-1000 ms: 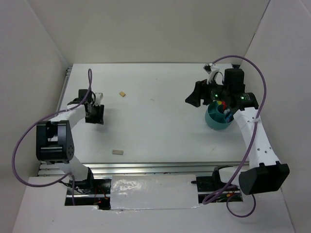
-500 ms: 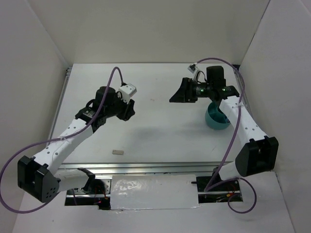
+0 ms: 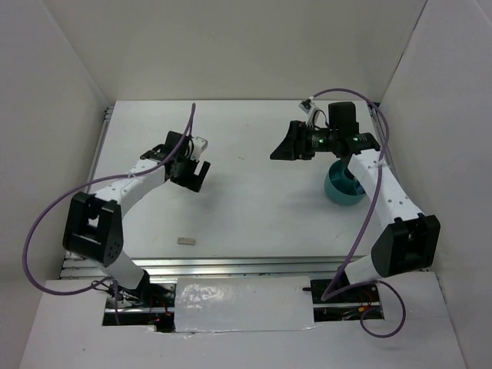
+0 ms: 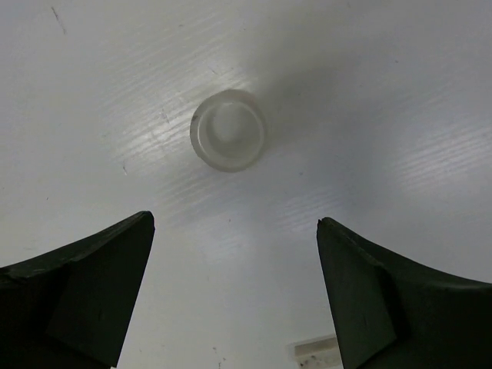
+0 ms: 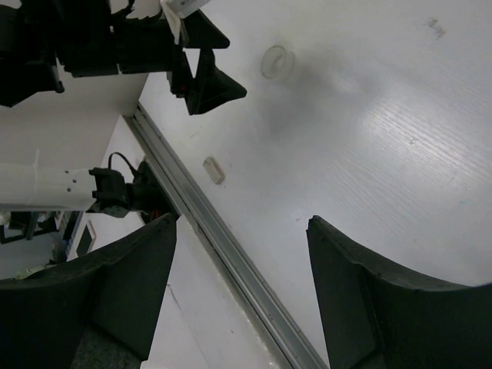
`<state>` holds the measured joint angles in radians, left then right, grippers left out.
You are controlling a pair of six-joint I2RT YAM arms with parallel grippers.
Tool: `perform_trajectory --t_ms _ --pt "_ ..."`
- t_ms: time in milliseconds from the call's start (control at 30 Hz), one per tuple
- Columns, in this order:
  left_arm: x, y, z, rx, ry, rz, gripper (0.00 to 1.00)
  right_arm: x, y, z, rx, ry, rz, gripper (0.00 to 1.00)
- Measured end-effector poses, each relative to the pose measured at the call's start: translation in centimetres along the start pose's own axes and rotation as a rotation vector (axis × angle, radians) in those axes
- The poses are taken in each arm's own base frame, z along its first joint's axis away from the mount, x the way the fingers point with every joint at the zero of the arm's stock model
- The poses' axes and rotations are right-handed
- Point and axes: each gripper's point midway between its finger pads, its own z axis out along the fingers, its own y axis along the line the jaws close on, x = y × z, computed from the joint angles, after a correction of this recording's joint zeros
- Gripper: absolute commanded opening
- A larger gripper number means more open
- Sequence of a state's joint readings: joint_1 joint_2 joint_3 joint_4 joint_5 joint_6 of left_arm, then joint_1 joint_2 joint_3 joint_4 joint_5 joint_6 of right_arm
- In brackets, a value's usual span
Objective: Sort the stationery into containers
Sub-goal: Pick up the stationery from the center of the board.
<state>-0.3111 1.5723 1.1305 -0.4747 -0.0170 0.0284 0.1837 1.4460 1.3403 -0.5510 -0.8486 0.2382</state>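
left gripper (image 4: 234, 223) swung in from left edge, jaws now wide and empty; tape ring (image 4: 227, 131) lies on table (image 4: 400, 92) just ahead, upper centre. right gripper (image 5: 242, 223) wide, empty. pick likely next

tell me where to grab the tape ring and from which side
Take the tape ring across its outer wall, coming straight down from above. It lies flat on the table with its hole up, and it is round, so any line across it should serve, one finger on each side. The left gripper hangs open over it, the ring just ahead of its fingers.
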Motion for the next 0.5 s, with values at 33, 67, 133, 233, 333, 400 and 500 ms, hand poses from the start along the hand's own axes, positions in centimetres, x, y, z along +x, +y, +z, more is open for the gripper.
perform_trajectory --t_ms 33,67,133,233,333,400,500 --pt "0.1 0.2 0.7 -0.001 0.018 -0.001 0.99 -0.1 -0.1 -0.2 0.004 -0.005 0.000 0.76" --pt "0.2 0.2 1.2 0.000 0.033 0.001 0.99 -0.2 -0.2 -0.4 0.010 -0.009 0.000 0.76" --pt "0.6 0.2 2.4 0.013 0.068 0.014 0.99 -0.3 -0.5 -0.8 0.020 -0.020 -0.001 0.76" --pt "1.3 -0.1 4.0 0.045 0.120 0.009 0.98 -0.4 -0.9 -1.2 0.033 -0.027 0.001 0.75" --pt "2.2 0.0 5.4 0.059 0.162 -0.004 0.95 -0.4 -1.2 -1.3 0.042 -0.029 0.003 0.75" --pt "2.8 0.2 6.0 0.059 0.184 -0.011 0.94 -0.4 -1.3 -1.4 0.048 -0.029 0.002 0.75" --pt "3.4 0.4 6.7 0.054 0.205 -0.018 0.90 -0.4 -1.3 -1.5 0.051 -0.028 0.003 0.75"
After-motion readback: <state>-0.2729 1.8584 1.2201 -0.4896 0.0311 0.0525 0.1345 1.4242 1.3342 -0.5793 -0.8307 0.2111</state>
